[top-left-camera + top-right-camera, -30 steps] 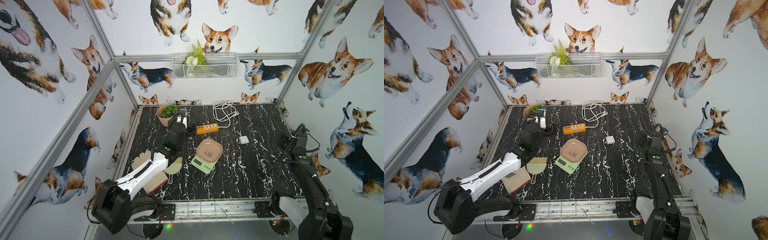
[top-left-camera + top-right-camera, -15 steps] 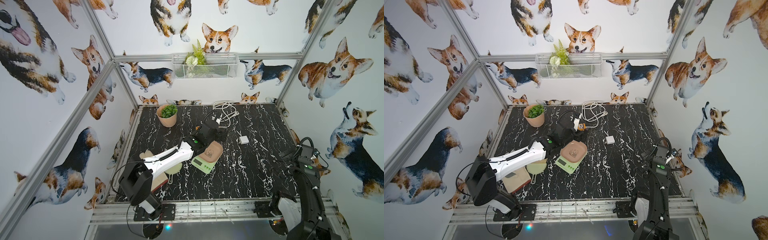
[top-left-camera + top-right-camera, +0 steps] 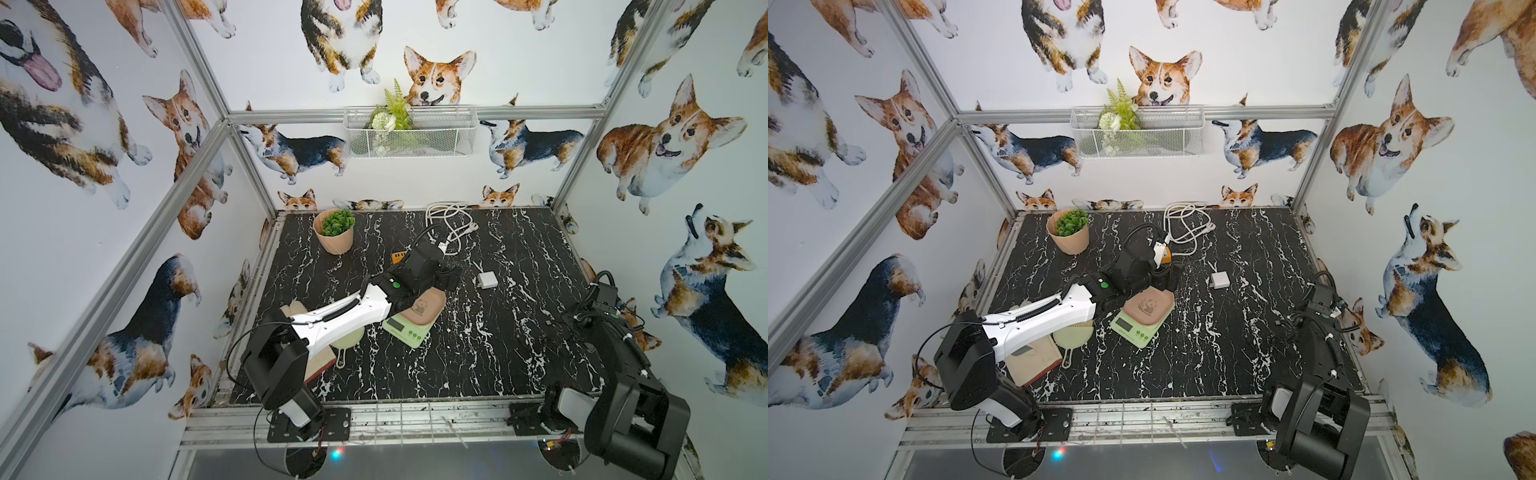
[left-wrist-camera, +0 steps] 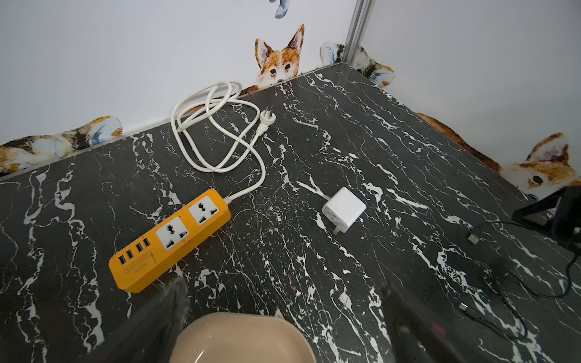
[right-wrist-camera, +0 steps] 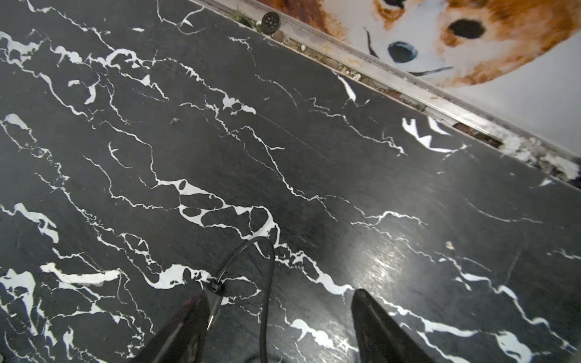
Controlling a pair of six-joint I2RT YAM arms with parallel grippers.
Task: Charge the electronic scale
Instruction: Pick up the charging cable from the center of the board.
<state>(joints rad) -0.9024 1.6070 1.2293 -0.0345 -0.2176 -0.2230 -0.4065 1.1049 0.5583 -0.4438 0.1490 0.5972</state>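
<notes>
Electronic scale [image 3: 415,318] sits on the black marble tabletop [image 3: 478,365] a little left of centre. It is turned at an angle so that its dark display and buttons face the near side, and the pink-beige panda tray [image 3: 1148,307] rests on top.

The left arm reaches over it from the near-left corner. The left fingers [image 4: 415,330] stand wide apart, holding nothing, on either side of the tray's far rim. Whether they touch the tray cannot be told.

Just beyond them lies the orange power strip [image 4: 169,240], its white cord [image 4: 217,138] coiled against the far wall. A white charger block [image 4: 344,209] lies to the right of the strip, apart from it.

Near the right edge, the right fingers [image 5: 377,327] point down at the tabletop, parted. A thin black cable [image 5: 268,283] loops through the gap between them and is not clamped.

A potted plant [image 3: 334,235] stands towards the far-left corner. A pale green dustpan [image 3: 1075,334] lies under the left arm, just left of the tray.
</notes>
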